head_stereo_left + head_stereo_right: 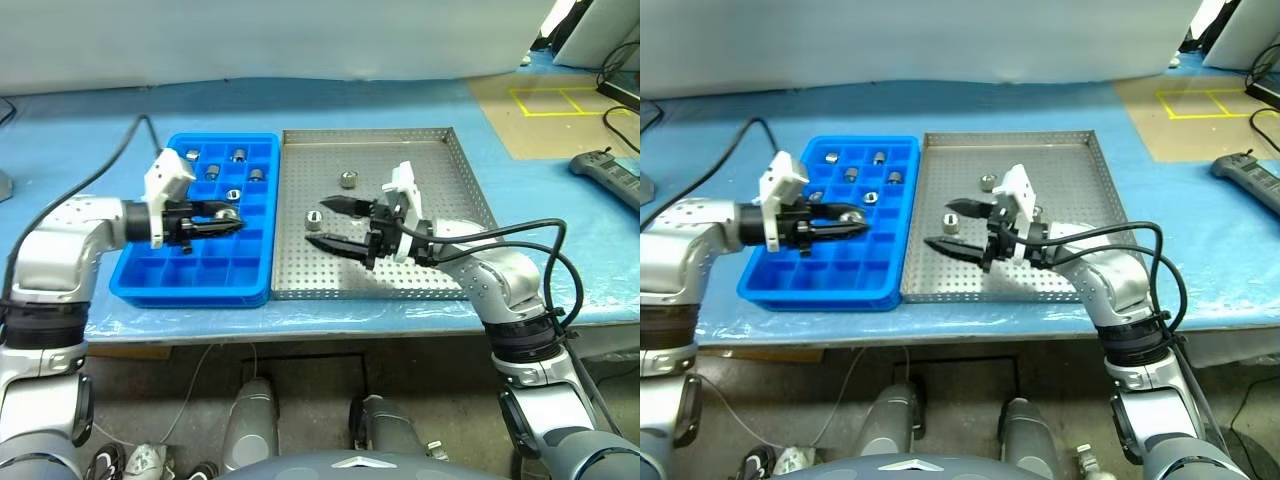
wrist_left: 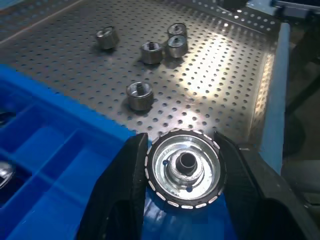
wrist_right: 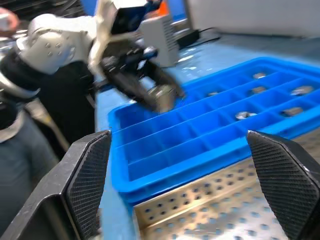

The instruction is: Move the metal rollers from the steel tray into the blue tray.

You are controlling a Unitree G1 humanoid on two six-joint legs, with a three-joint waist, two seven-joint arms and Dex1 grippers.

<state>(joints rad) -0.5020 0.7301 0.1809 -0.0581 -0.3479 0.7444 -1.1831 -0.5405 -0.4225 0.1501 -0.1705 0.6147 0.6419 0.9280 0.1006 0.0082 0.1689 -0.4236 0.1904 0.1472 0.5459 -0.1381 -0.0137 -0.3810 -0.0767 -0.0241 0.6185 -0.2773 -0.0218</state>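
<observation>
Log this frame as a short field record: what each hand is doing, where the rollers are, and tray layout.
left hand: shut on a metal roller, over the blue tray
right hand: open, holding nothing, over the steel tray
rollers in steel tray: five in the left wrist view
rollers in blue tray: several, in far compartments
layout: blue tray beside steel tray, on its left

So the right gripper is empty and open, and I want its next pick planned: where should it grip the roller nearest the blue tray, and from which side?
Probably from above, fingers on opposite sides of its round wall. That roller stands on end on the steel tray, hole up, with free space around it. The right gripper, open, hovers beside it.
</observation>
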